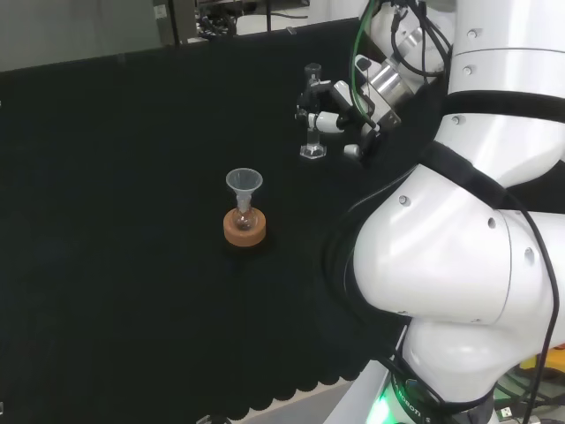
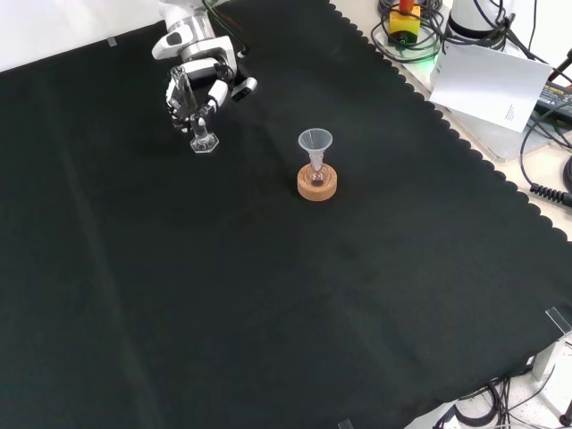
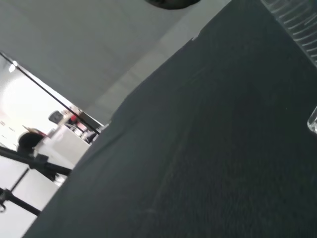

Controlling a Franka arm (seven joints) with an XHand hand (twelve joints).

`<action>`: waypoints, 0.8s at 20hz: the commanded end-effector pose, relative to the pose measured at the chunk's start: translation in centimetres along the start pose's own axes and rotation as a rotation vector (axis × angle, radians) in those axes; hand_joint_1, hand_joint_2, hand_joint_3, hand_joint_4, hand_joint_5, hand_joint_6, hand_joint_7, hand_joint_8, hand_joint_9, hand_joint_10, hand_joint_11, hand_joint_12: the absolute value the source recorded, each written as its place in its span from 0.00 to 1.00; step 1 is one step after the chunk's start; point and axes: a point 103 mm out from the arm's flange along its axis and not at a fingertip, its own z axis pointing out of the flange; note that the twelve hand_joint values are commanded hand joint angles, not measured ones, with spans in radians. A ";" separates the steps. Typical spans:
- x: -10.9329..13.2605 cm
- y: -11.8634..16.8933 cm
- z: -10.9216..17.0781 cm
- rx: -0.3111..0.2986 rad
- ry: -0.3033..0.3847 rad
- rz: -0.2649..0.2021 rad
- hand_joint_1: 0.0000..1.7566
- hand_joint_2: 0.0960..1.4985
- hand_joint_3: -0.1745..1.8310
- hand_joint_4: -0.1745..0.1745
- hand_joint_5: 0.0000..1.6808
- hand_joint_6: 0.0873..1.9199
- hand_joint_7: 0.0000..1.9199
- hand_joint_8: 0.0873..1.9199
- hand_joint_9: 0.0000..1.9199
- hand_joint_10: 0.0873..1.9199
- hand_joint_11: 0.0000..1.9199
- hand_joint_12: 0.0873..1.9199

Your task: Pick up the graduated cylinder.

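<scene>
**labrat42:** Black cloth (image 1: 132, 177) covers most of the bench, matte and a bit wrinkled, with a scalloped edge along one side. Where's the cylinder at?

**benchwatcher:** The slim clear graduated cylinder (image 2: 202, 134) with a hexagonal foot is held upright above the cloth, up and left of centre in the front view. The black and white robot hand (image 2: 198, 89) sits right at it, fingers curled around its upper part. In the wrist view ribbed scale marks show on a clear wall (image 3: 297, 22), no numbers I can read.

**labrat42:** Anything else?

**benchwatcher:** A small round flask on a tan cork ring (image 1: 244, 228), with a clear plastic funnel (image 1: 244, 183) stuck in its neck, well apart from the cylinder. A white sheet (image 2: 490, 82) off the cloth has print too small to read.
</scene>
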 end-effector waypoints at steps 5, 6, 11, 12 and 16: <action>2.3 -0.7 -2.9 0.036 -0.136 0.011 0.64 0.75 0.09 0.11 0.56 0.54 0.59 0.20 0.73 0.00 0.68 0.37; 2.8 -0.8 -3.2 0.039 -0.145 0.011 0.64 0.75 0.09 0.11 0.56 0.54 0.59 0.20 0.73 0.00 0.68 0.37; 4.7 -1.7 -4.5 0.056 -0.189 0.024 0.64 0.75 0.09 0.11 0.56 0.54 0.59 0.20 0.73 0.00 0.68 0.36; 5.1 -2.1 -4.7 0.058 -0.195 0.028 0.64 0.75 0.09 0.10 0.56 0.54 0.59 0.20 0.73 0.00 0.68 0.36; 6.9 -3.9 -5.5 0.083 -0.249 0.046 0.64 0.75 0.09 0.10 0.56 0.54 0.59 0.20 0.73 0.00 0.68 0.36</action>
